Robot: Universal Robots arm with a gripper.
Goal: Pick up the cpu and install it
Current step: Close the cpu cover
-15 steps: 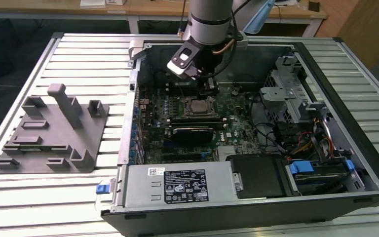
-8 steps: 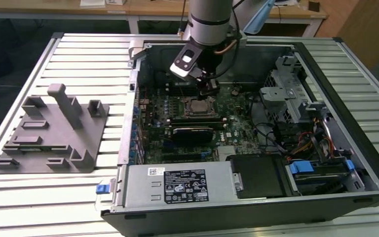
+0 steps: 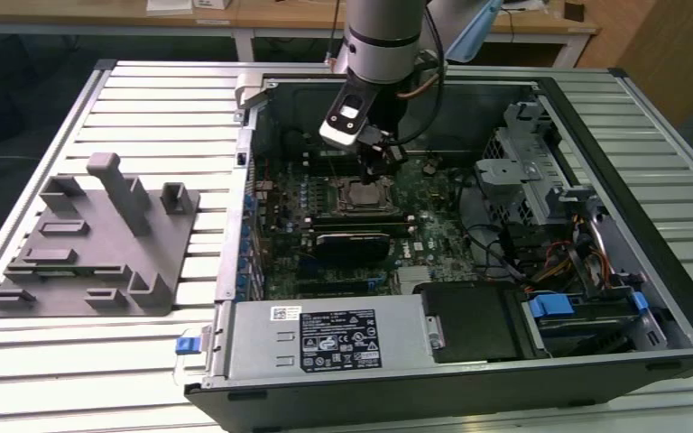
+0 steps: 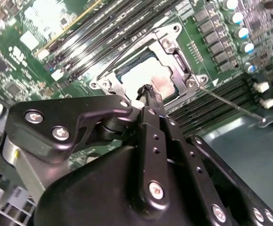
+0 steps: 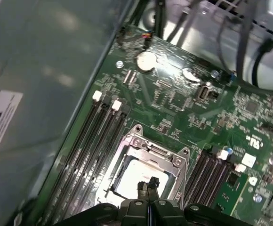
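The cpu (image 5: 129, 175) lies flat inside the motherboard socket (image 5: 135, 141), its silver-white top showing within the metal frame. It shows as well in the second wrist view (image 4: 143, 74) and in the exterior view (image 3: 364, 193). My gripper (image 5: 148, 185) hovers just above the chip's edge, its two black fingertips pressed together with nothing between them. The same closed tips show in the second wrist view (image 4: 148, 90). In the exterior view the gripper (image 3: 377, 165) hangs inside the open computer case (image 3: 245, 135), just behind the socket.
A grey plastic fixture block (image 3: 94, 244) stands on the slatted table at the exterior view's left. Memory slots (image 5: 96, 136) flank the socket. The power supply (image 3: 322, 338), a drive cage (image 3: 527, 171) and loose cables (image 3: 563, 262) crowd the case.
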